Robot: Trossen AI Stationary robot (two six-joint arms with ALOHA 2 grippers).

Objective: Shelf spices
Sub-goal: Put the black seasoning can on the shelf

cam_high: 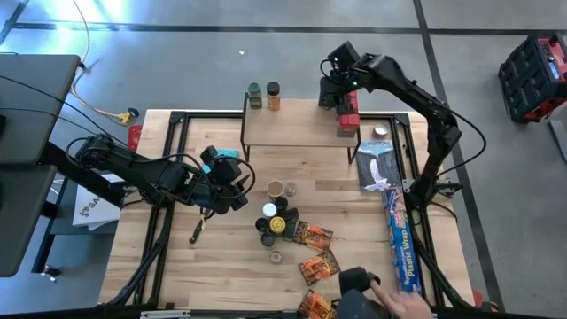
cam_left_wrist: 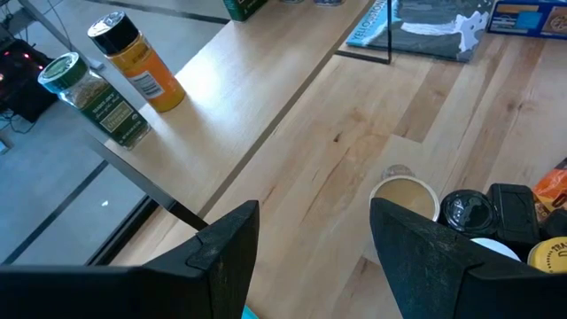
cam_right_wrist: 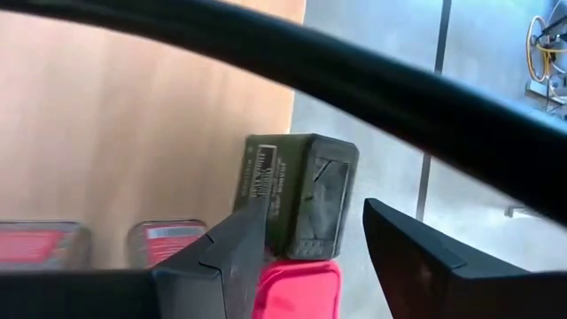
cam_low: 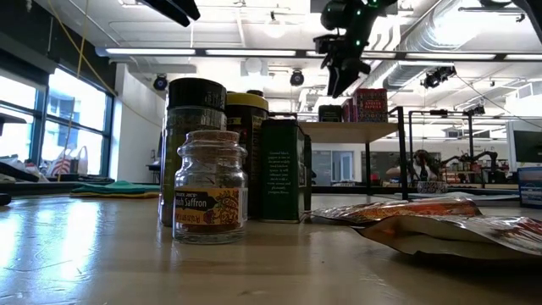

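Observation:
The shelf (cam_high: 297,131) stands at the table's far middle, with a green-lidded jar (cam_high: 255,95) and an orange jar (cam_high: 273,96) on its far left corner. Red boxes (cam_high: 347,122) and a dark green tin (cam_right_wrist: 297,195) stand at its right end. My right gripper (cam_high: 337,96) hovers open above them, its fingers on either side of the tin and a gap showing beside it. My left gripper (cam_left_wrist: 314,239) is open over the table near the shelf's near left leg. Beside it, a cluster of jars (cam_high: 276,217) and orange-brown packets (cam_high: 314,237) rests on the table.
A long blue plastic-wrap box (cam_high: 403,239) and a blue-white pack (cam_high: 376,167) lie along the table's right side. A person's hand (cam_high: 403,303) reaches in at the near edge by a dark object (cam_high: 356,282). A saffron jar (cam_low: 209,191) and a second green tin (cam_low: 284,169) stand near the low camera.

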